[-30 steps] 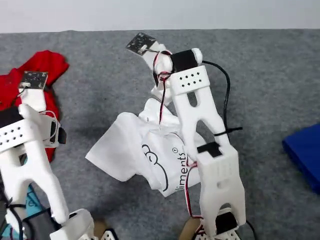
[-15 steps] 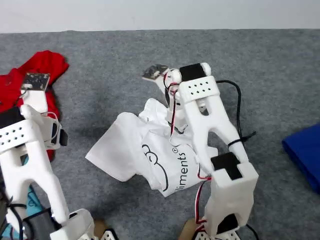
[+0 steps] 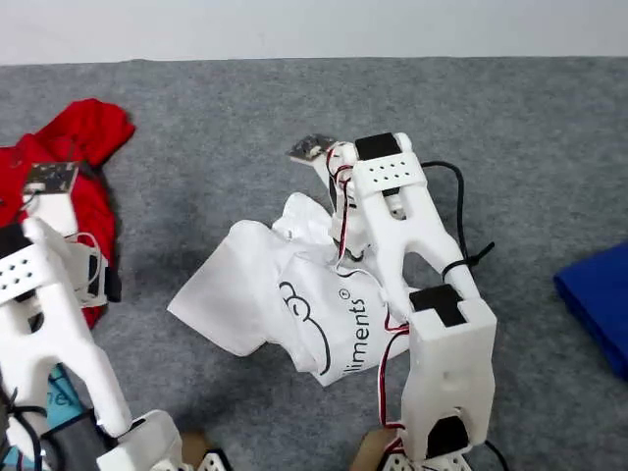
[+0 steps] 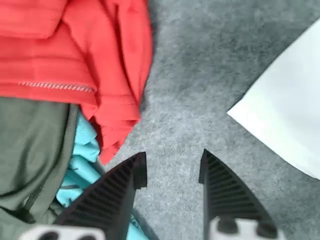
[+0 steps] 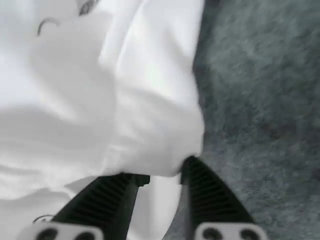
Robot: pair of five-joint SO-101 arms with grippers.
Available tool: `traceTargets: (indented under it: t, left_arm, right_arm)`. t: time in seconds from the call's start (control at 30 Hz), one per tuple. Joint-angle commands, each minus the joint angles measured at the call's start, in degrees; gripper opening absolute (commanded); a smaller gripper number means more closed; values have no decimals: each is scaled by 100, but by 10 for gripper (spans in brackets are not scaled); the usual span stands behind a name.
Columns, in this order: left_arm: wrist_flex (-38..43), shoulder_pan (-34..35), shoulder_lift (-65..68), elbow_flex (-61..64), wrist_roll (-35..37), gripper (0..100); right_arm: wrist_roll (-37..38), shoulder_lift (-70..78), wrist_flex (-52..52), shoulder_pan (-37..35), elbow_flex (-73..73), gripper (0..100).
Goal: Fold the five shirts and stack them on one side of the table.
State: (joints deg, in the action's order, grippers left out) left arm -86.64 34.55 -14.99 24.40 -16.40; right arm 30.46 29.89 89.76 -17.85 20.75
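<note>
A crumpled white shirt [image 3: 285,299] with dark print lies mid-table. My right arm [image 3: 402,226] bends down over its far edge. In the right wrist view my right gripper [image 5: 165,175] is closing, its fingertips [image 5: 192,170] straddling a thick fold of the white shirt [image 5: 100,100] at its edge by the carpet. A red shirt [image 3: 83,147] lies bunched at the far left. My left gripper [image 4: 170,167] hangs open over bare grey cloth, between the red shirt [image 4: 80,50] and a corner of the white shirt [image 4: 285,120]. A blue shirt [image 3: 599,294] sits at the right edge.
A teal shirt [image 4: 82,170] and an olive shirt [image 4: 30,150] lie heaped under the red one beside my left gripper. The teal shirt [image 3: 59,397] peeks out by the left arm's base. Grey table cover [image 3: 510,128] lies open at the back and right.
My right arm has swung down from a raised pose onto the white shirt's far edge. The left arm has drifted slightly leftward. The shirts have not moved.
</note>
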Motion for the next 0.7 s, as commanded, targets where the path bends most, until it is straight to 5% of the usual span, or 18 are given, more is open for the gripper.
traceTargets:
  t: [0.0, 0.27, 0.67]
  left_arm:
    - [62, 141, -237, -13, -281, 182]
    - [79, 448, -237, -22, -396, 182]
    - [290, 1574, -237, -48, -404, 182]
  right_arm:
    - [352, -92, -127, -40, 378, 13]
    - [905, -101, 4, -743, 2040, 11]
    - [1064, -57, 1007, -3081, 2963, 11]
